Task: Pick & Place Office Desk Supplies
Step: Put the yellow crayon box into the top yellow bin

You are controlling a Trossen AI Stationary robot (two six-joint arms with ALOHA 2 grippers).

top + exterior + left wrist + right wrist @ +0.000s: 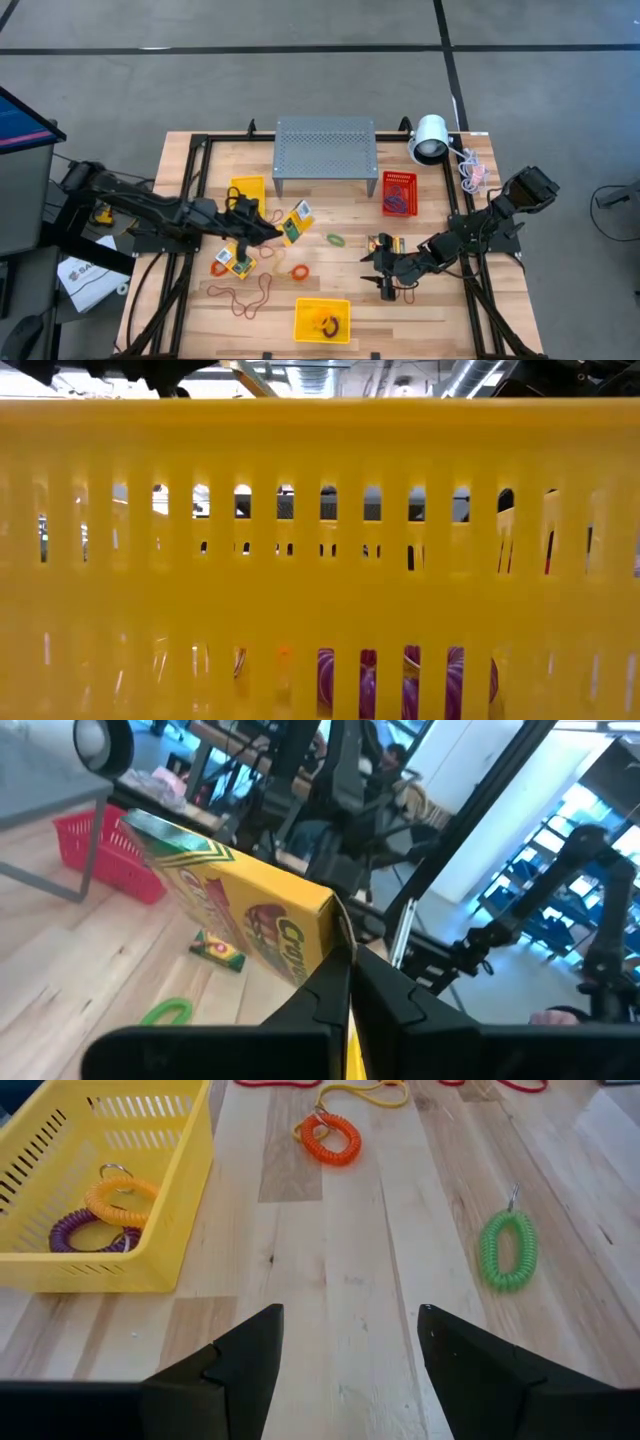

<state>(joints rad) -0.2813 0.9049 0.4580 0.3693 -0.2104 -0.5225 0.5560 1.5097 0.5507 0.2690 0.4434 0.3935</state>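
Robotics lab or workshop: wooden table (420, 310) on a black frame over grey concrete floor (300, 90), monitor (20, 120) at its side, exposed ceiling ducts (480, 375), office chairs (350, 780) beyond.

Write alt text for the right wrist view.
The open right gripper hovers over a bare stretch of wooden table, holding nothing. Beyond it, a yellow basket holds an orange coil and a purple coil; a green coil and another orange coil lie loose.
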